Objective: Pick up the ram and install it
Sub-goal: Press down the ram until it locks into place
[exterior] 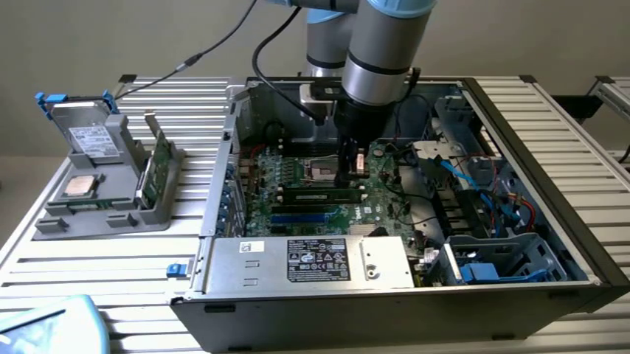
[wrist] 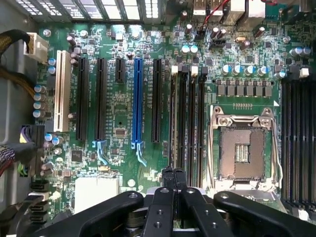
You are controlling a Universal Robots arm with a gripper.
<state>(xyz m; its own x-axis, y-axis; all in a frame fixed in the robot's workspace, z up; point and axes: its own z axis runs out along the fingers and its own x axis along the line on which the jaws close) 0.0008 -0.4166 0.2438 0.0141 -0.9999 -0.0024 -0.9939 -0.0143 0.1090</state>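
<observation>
While the slatted table [exterior: 88, 258] carries everything, the open computer case [exterior: 580, 243] takes up most of it, lying on its side. Arm [exterior: 379, 51] reaches down into the case over the motherboard [exterior: 295, 166]. Silver power supply [exterior: 315, 262] sits along the case's near edge. Grey holder [exterior: 108, 214] stands outside the case on the exterior view's left, with a drive [exterior: 91, 136], a processor chip [exterior: 81, 188] and an upright green board [exterior: 158, 166] on it. Empty CPU socket [wrist: 242, 150] is beside the memory slots. The ram [exterior: 320, 195] lies along a black slot next to that socket. Gripper [wrist: 173, 175] is pinched fully closed, holding nothing, tips right above the ram's end; contact unclear.
</observation>
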